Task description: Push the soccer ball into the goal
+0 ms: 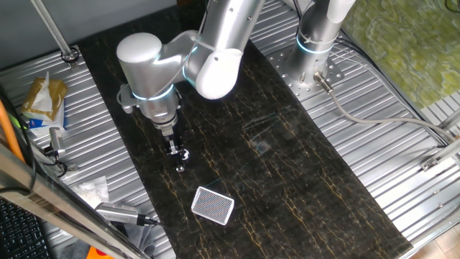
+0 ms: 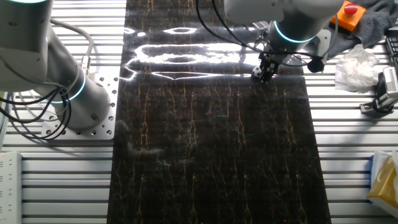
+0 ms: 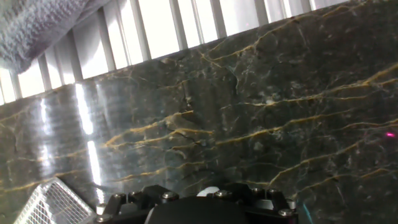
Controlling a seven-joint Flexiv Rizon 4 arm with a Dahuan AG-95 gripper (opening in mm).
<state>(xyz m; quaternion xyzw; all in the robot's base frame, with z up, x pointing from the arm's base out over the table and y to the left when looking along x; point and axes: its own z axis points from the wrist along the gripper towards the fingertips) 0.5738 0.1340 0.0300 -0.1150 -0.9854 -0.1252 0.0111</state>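
Ball (image 1: 185,154) at gripper (image 1: 178,160) tips, set down low for pushing.
Goal (image 1: 213,205) lying just nearer, slightly right, on dark marble; finger state impossible to tell.

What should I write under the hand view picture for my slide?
The gripper hangs over dark gold-veined marble, with the goal poking in at bottom left.

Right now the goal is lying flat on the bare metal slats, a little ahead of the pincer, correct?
Not quite. The goal lies flat a little ahead of the pincer, but on the dark marble-patterned board, not on the metal slats. One fixed view shows it well inside the board's edges; the hand view catches its mesh corner on the same dark surface.
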